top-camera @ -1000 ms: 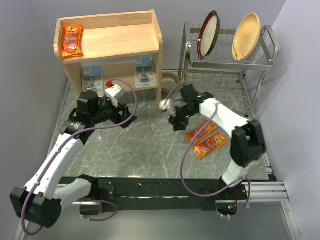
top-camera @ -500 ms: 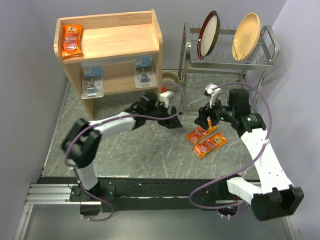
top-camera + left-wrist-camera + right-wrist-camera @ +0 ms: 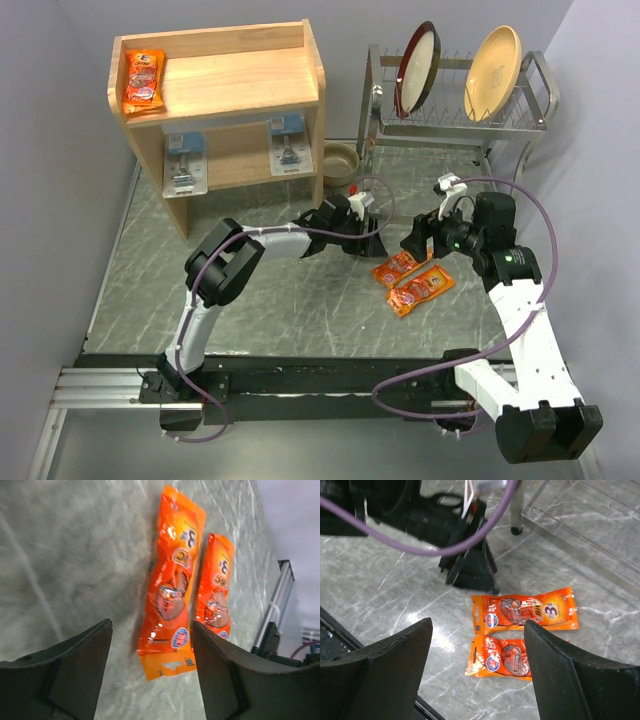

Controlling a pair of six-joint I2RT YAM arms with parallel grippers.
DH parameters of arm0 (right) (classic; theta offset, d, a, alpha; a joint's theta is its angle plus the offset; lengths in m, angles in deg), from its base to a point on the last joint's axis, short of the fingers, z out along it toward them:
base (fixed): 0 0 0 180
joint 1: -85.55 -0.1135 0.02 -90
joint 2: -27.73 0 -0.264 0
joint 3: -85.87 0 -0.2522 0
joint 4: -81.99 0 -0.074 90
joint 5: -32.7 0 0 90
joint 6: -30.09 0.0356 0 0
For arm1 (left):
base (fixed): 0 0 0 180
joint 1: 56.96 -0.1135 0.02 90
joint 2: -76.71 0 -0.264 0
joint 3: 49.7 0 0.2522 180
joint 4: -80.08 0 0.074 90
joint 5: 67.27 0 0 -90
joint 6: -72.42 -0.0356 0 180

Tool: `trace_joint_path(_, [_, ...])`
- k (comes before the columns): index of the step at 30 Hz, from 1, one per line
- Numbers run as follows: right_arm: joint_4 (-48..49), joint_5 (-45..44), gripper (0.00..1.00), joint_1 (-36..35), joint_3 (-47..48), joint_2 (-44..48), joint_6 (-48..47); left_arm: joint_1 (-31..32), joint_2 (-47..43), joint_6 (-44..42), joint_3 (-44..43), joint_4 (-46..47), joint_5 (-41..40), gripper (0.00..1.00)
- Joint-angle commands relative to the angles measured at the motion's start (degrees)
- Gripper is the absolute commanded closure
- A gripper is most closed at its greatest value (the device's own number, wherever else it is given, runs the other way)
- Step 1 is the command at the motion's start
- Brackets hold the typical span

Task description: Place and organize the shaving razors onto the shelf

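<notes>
Two orange razor packs (image 3: 402, 266) (image 3: 422, 289) lie side by side on the marble table right of centre. My left gripper (image 3: 370, 243) is open and empty, low over the table just left of them; in the left wrist view (image 3: 150, 630) the nearer pack (image 3: 172, 580) lies between its fingers, with the second pack (image 3: 216, 590) beside it. My right gripper (image 3: 415, 240) is open and empty above the packs (image 3: 525, 611) (image 3: 505, 657). The wooden shelf (image 3: 250, 85) holds a third orange pack (image 3: 143, 80) on top and two blue-white blister packs (image 3: 185, 168) (image 3: 288, 148) on the lower tier.
A wire dish rack (image 3: 455, 125) with two plates stands at the back right. A bowl (image 3: 340, 158) sits between the rack and the shelf. The left gripper (image 3: 470, 575) is close to the right one. Walls close in on the left and right.
My left gripper has swung from in front of the shelf rightward to the orange packs. My right gripper has drawn back to the right of them. The packs have not moved.
</notes>
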Motion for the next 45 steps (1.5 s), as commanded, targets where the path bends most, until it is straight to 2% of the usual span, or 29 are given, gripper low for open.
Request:
trace_joint_path(1, [2.3,0.4,0.19,1.4,0.5,-0.6,0.3,1.8,0.7,4.0,-0.1,3.6,1.6,0.32])
trace_joint_path(5, [1.1,0.6,0.19,3.2,2.1,-2.4,-0.4,3.1,2.6,5.2,-1.2,3.8,3.1,0.42])
trace_joint_path(11, [1.5,1.9,0.19,4.9,1.4,-2.1,-0.6,3.3,2.3,4.8,-0.2,1.3,1.1,0.50])
trace_joint_path(15, [2.5,2.2,0.19,5.0,1.0,-2.6,0.7,3.9,2.4,3.7,0.0,-0.5,-1.4,0.51])
trace_joint_path(19, [3.6,2.5,0.19,5.1,1.0,-2.8,1.6,5.9,4.0,3.2,-2.3,-2.4,-3.6,0.48])
trace_joint_path(22, [3.7,2.5,0.19,5.1,0.8,-2.6,1.4,7.2,4.8,2.8,-3.2,-3.7,-6.0,0.52])
trace_joint_path(25, [3.7,2.8,0.19,5.1,0.4,-2.5,0.8,8.2,5.0,2.6,-3.1,-5.2,-9.2,0.59])
trace_joint_path(28, [4.0,3.2,0.19,5.1,-0.1,-2.8,0.5,8.3,4.9,2.5,-2.6,-6.3,-11.3,0.73])
trace_joint_path(31, [4.6,3.5,0.19,5.1,0.2,-3.4,1.0,8.5,4.8,0.9,-2.3,-7.0,-12.6,0.87])
trace_joint_path(32, [4.8,3.5,0.19,5.2,0.4,-3.5,1.2,8.5,4.6,0.4,-2.0,-6.9,-12.5,0.99])
trace_joint_path(34, [5.4,3.5,0.19,5.2,0.7,-3.7,1.5,8.6,2.8,-1.2,-1.1,-6.7,-12.5,0.99])
trace_joint_path(37, [6.2,3.1,0.19,5.2,1.3,-4.0,2.0,8.1,-1.4,-4.5,1.4,-6.3,-11.4,0.99])
trace_joint_path(40, [7.3,3.0,0.19,5.2,1.5,-4.3,3.2,6.3,-8.3,-9.0,5.8,-5.5,-5.0,0.99])
trace_joint_path(41, [7.6,3.0,0.19,5.2,1.6,-4.5,4.1,5.7,-10.1,-10.4,6.7,-6.1,-0.6,0.99])
trace_joint_path(44, [8.5,2.9,0.19,5.1,2.0,-5.1,6.0,2.6,-17.7,-17.5,8.7,-13.1,5.4,0.99])
trace_joint_path(45, [8.7,2.8,0.19,5.2,2.3,-5.6,6.3,1.1,-19.4,-21.5,8.4,-19.5,7.4,0.99])
